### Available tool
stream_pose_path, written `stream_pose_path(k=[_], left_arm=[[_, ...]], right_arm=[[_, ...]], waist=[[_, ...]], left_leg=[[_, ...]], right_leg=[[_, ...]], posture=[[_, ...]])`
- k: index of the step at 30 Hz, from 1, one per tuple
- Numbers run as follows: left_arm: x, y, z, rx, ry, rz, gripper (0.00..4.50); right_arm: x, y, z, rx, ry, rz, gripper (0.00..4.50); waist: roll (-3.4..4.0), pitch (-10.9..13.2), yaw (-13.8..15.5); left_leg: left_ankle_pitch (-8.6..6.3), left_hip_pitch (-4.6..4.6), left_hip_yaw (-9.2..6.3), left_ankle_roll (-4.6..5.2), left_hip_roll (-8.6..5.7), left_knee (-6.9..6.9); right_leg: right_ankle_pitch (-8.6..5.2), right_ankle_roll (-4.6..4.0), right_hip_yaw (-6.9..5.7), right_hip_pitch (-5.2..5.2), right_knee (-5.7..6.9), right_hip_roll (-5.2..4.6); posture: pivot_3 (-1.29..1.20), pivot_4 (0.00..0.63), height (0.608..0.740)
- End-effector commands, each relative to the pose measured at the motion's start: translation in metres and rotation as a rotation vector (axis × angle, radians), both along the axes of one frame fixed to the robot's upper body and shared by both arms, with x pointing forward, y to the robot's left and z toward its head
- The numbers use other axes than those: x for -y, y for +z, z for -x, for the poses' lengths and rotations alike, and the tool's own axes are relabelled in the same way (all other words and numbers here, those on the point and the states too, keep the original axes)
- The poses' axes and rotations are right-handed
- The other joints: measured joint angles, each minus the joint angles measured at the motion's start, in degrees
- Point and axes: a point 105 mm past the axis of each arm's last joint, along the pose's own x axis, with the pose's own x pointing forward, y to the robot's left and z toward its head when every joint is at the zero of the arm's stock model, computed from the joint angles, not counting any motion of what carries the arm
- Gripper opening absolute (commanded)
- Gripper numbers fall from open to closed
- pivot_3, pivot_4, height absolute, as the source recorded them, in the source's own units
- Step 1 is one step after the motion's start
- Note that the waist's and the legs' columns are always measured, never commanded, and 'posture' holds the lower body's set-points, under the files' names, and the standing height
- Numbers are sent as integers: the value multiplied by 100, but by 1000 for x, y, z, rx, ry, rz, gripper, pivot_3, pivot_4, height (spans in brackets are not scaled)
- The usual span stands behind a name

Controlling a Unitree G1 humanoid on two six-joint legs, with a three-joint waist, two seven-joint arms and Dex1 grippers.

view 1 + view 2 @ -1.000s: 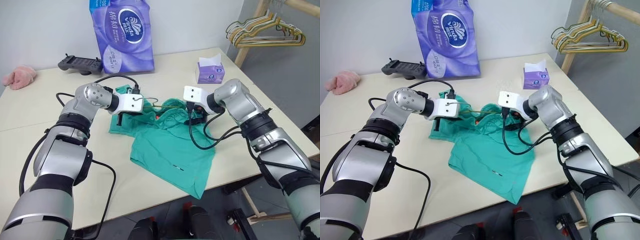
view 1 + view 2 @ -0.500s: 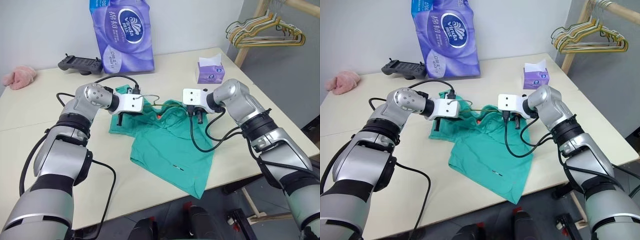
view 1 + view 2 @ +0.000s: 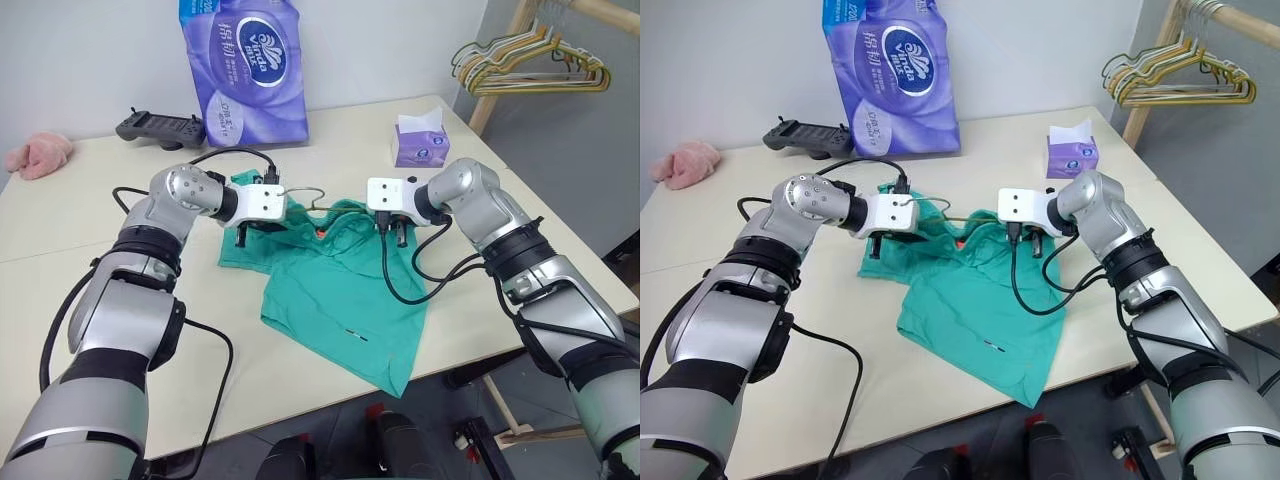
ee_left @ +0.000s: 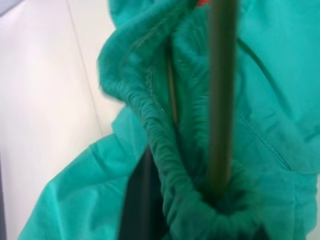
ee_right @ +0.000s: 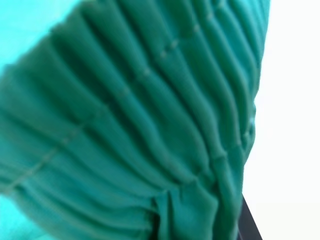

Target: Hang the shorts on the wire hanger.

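Note:
The teal-green shorts (image 3: pixel 340 290) lie crumpled mid-table, one leg reaching the front edge. The thin olive-grey wire hanger (image 3: pixel 305 193) sits at their raised waistband, between my two grippers. My left gripper (image 3: pixel 250 235) is at the waistband's left end. In the left wrist view its fingers (image 4: pixel 137 200) stand a little apart, with the hanger's wire (image 4: pixel 220 100) and the bunched waistband (image 4: pixel 165 145) between them. My right gripper (image 3: pixel 393 235) is shut on the waistband's right part, whose gathered cloth (image 5: pixel 150 130) shows close up in the right wrist view.
At the back of the table (image 3: pixel 100 250) stand a purple tissue pack (image 3: pixel 245 65), a black controller (image 3: pixel 160 127) and a small tissue box (image 3: pixel 420 142). A pink cloth lump (image 3: pixel 38 155) lies far left. Yellow and green hangers (image 3: pixel 530 60) hang on a wooden rack at right.
My right gripper has closed on the waistband and its wrist has rolled. The left arm has stayed in place at the hanger.

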Motion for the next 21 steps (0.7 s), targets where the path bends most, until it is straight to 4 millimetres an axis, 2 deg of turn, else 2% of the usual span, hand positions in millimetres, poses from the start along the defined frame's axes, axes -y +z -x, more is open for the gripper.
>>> stream_pose_path(k=[1, 6, 9, 13, 17, 21], left_arm=[[7, 29, -3, 69, -23, 49, 1970], [1, 30, 1, 40, -22, 41, 3452], [-6, 41, 4, 35, -22, 55, 4323], [-15, 54, 7, 33, -5, 69, 4432], [-26, 66, 7, 64, 29, 89, 4432], [-23, 56, 21, -12, -28, 158, 4432]], right_arm=[[10, 14, -5, 41, -35, -3, 0], [16, 14, -6, 36, -53, -6, 0], [25, 12, -6, 29, -75, -4, 0], [35, 8, -4, 3, -102, -13, 0], [57, 1, 0, -15, -151, -7, 0], [75, -4, 13, -45, -187, -28, 0]], waist=[[0, 0, 2], [0, 0, -10], [0, 0, -18], [0, 0, -14], [0, 0, -8], [0, 0, 15]], left_leg=[[0, 0, 0, 0, 0, 0], [0, 0, 0, 0, 0, 0], [0, 0, 1, 0, 0, -1], [0, -1, -1, 0, 0, 0], [0, 0, -1, 0, 0, 0], [0, -1, -1, 0, 0, 2]], right_leg=[[0, 0, -1, 0, 0, 0], [0, 0, 0, 0, 0, 0], [0, 0, 0, 0, 0, 0], [0, 0, -1, 0, 0, 0], [0, 0, 0, 1, 0, 0], [0, 0, 0, 3, 0, -1]], posture=[[-110, 107, 740], [-114, 109, 740], [-116, 111, 740], [-115, 112, 740], [-106, 110, 740], [-106, 114, 740]])
